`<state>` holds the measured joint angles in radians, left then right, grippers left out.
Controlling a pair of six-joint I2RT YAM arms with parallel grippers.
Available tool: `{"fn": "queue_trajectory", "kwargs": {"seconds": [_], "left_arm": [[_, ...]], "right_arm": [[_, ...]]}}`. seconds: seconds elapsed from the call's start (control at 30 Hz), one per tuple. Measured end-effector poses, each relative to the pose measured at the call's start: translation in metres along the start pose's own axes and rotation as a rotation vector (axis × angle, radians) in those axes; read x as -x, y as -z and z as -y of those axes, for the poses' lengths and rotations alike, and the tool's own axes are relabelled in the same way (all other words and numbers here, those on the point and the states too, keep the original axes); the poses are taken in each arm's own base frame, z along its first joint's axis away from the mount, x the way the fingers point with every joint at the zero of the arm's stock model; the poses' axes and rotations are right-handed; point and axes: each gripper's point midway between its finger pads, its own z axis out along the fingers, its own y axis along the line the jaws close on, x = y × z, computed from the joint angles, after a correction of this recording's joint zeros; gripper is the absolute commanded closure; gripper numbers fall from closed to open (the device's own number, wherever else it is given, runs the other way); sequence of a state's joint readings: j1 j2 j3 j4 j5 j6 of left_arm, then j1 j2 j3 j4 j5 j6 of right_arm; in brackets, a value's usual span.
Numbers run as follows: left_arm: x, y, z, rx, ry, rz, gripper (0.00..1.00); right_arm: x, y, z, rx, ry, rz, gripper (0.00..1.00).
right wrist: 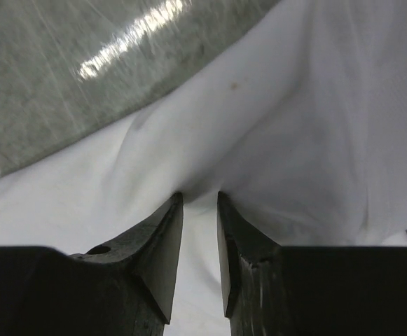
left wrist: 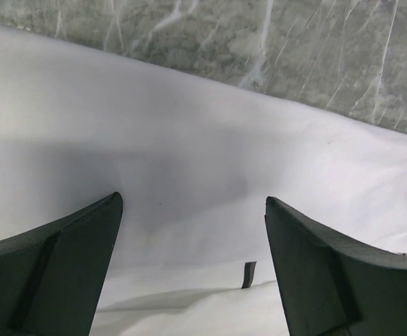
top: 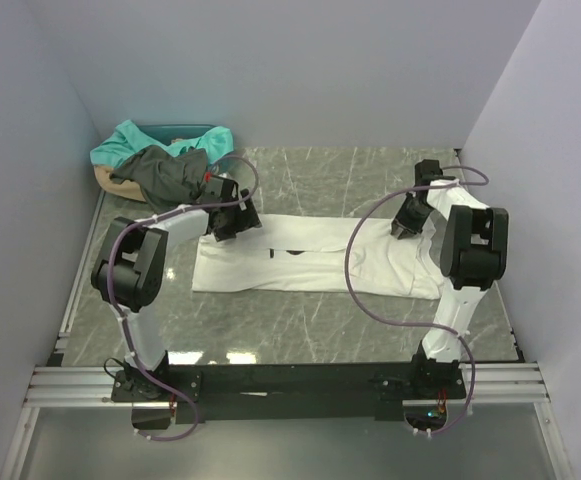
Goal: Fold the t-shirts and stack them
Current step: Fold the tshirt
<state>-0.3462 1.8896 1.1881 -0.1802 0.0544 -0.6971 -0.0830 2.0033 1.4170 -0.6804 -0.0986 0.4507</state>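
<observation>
The white t-shirt (top: 310, 262) lies on the marble table as a long folded band with a small dark print near its middle. My left gripper (top: 232, 225) hovers over its far left end, open, its fingers (left wrist: 63, 259) wide apart above smooth white cloth (left wrist: 189, 140) with nothing between them. My right gripper (top: 407, 225) is at the shirt's far right end, part open over a bunched fold of the white cloth (right wrist: 294, 140), which puckers between the fingertips (right wrist: 168, 224). The dark grey t-shirt (top: 165, 172) and the teal t-shirt (top: 130, 140) lie crumpled together at the back left.
The grey and teal shirts rest in a teal-blue basket (top: 105, 178) in the back left corner. Grey walls close in the table on the left, back and right. A metal rail (top: 290, 385) carries both arm bases at the near edge. A small grey tag (left wrist: 249, 274) sticks up from the white cloth.
</observation>
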Motion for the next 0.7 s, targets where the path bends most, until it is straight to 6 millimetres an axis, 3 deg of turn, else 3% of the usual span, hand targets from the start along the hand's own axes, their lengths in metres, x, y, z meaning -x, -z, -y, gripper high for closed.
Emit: {"fn": "queue_trajectory", "kwargs": {"seconds": [0.23, 0.7], "left_arm": [[-0.022, 0.012, -0.001, 0.021, -0.005, -0.013, 0.09], [-0.112, 0.057, 0.020, -0.031, 0.013, -0.163, 0.09]], "right_arm": [[0.025, -0.009, -0.010, -0.014, 0.001, 0.005, 0.67], [0.097, -0.023, -0.051, 0.040, 0.008, 0.066, 0.66]]}}
